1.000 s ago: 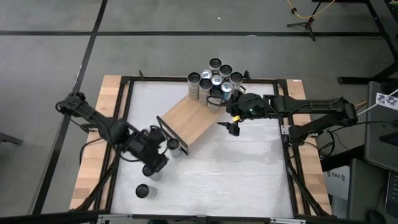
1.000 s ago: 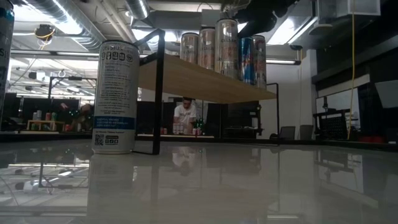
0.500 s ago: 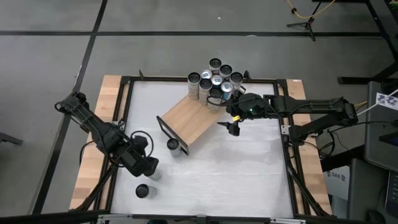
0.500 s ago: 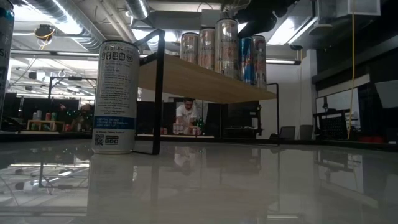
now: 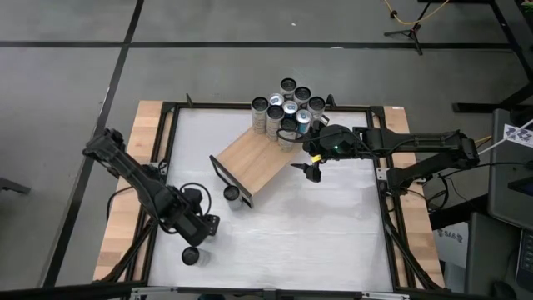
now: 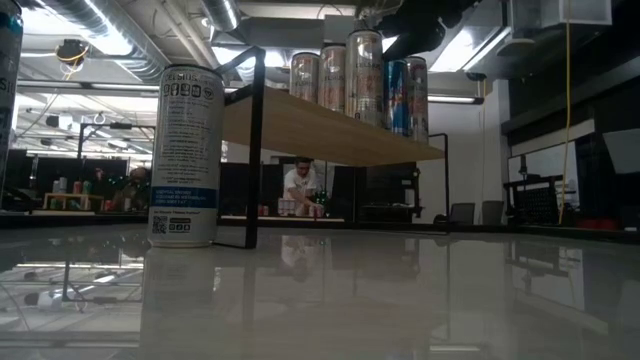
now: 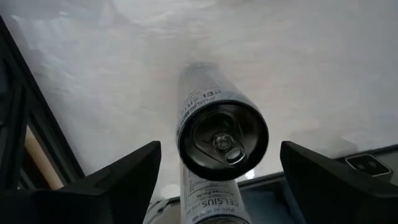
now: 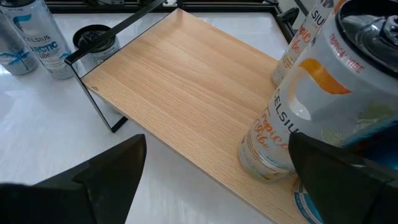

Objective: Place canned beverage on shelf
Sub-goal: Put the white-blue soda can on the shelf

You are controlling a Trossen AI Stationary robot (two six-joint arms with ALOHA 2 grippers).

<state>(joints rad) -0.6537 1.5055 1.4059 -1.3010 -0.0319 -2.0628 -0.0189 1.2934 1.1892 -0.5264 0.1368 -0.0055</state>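
The left dark six-joint arm is reaching in from the table's left edge, its elbow bending outward, and the left two-finger gripper [image 5: 193, 242] is pointing downward near the front-left corner with its dark fingers [image 7: 124, 180] standing wide apart and gripping nothing. The right dark arm is stretching straight across from the right side, and the right two-finger gripper [image 5: 311, 170] is hanging spread wide, also empty.
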